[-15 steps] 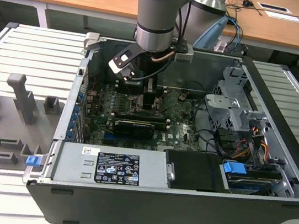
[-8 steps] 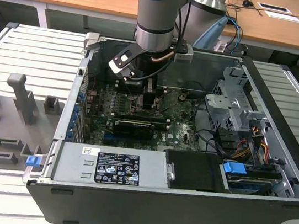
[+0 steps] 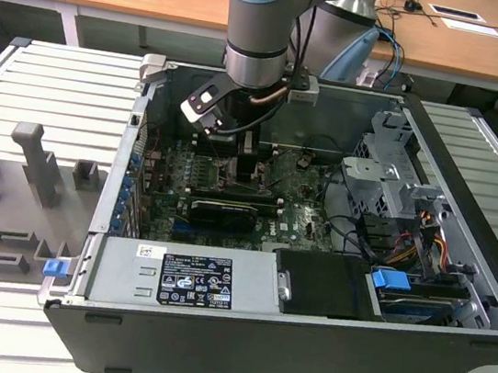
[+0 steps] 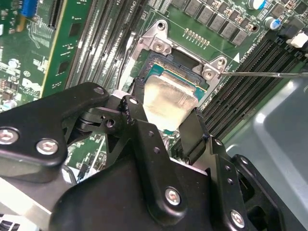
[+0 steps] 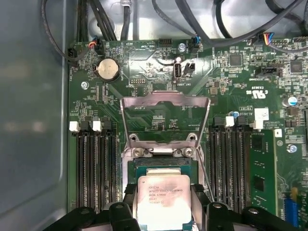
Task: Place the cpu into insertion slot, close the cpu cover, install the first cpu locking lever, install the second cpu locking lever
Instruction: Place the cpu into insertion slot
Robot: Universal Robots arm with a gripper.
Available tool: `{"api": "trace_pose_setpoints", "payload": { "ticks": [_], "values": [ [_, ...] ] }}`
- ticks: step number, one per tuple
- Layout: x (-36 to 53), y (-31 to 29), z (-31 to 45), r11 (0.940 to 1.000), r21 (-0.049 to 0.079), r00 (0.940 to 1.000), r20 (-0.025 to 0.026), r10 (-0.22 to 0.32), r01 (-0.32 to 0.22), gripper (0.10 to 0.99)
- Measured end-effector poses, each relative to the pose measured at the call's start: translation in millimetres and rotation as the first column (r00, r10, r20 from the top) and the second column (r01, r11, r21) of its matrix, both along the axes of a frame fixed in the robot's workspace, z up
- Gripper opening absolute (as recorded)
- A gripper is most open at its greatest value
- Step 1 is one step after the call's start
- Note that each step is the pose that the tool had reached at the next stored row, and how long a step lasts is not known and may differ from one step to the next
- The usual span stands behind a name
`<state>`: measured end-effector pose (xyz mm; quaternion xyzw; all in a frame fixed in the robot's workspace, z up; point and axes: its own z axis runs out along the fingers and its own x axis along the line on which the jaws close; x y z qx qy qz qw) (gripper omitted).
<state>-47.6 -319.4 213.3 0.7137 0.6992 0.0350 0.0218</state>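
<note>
Item: cpu [image 5: 163, 199] — silvery square chip, clamped between the two black fingers [image 5: 128, 198] of the end effector [image 4: 166, 111], one finger on each opposite edge.

Location: directly over the insertion slot [image 5: 161, 169] on the green motherboard [image 5: 231, 86]; whether it is fully seated cannot be told.

Cpu cover [image 5: 166, 99] — metal frame, hinged up and open beyond the slot.

Housing: open computer case [image 3: 460, 272] on a slatted tabletop [image 3: 51, 75].
</note>
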Motion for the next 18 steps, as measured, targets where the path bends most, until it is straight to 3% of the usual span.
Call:
{"api": "trace_pose_setpoints", "payload": {
  "ticks": [5, 18],
  "values": [
    [0.0, 0.0, -6.7, 0.9999, -0.003, 0.9999, 0.0, -0.012, 0.012, 0.533],
    [1.2, 0.0, -11.1, 0.9999, -0.008, 0.9999, 0.0001, -0.012, 0.012, 0.533]
  ]
}}
